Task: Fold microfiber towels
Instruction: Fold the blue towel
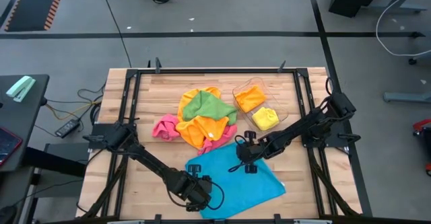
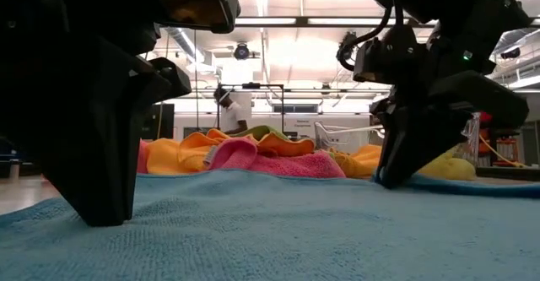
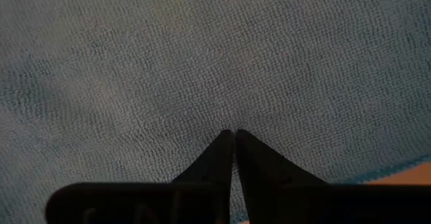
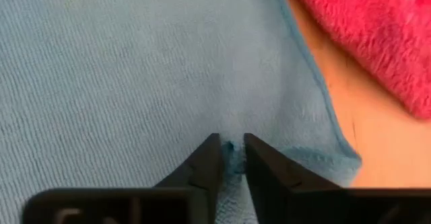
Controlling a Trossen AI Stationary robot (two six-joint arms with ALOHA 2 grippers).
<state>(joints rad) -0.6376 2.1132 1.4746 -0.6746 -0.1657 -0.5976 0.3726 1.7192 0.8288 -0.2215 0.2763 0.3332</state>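
Observation:
A blue towel point(image 1: 236, 180) lies spread flat on the wooden table, near its front edge. My left gripper point(image 1: 195, 187) stands on the towel by its left edge, fingers shut and pointing steeply down point(image 3: 234, 135). My right gripper point(image 1: 246, 160) stands at the towel's far corner, closing on a bit of the cloth point(image 4: 231, 150). Behind the blue towel lies a loose heap of green point(image 1: 205, 106), orange point(image 1: 202, 130) and pink point(image 1: 165, 126) towels. The low view shows both grippers with their tips down on the blue cloth point(image 2: 270, 230). My left gripper has its shut fingertips point(image 3: 222, 146) down on the blue towel just inside its left edge point(image 3: 397, 167), coming from above. The fingers hide whether cloth lies between them. The towel lies flat around them. My right gripper is closing on a small pucker of the blue towel point(image 4: 231, 150) between its two fingertips, a little inside the far corner point(image 4: 343, 153). The fingers slant down from above. The cloth around them rests on the table.
A clear plastic tray point(image 1: 250, 84) at the back right holds an orange towel point(image 1: 249, 97) and a yellow one point(image 1: 264, 118). The pink towel's edge point(image 4: 363, 35) lies close to my right gripper. Bare wood shows at the table's left and right sides.

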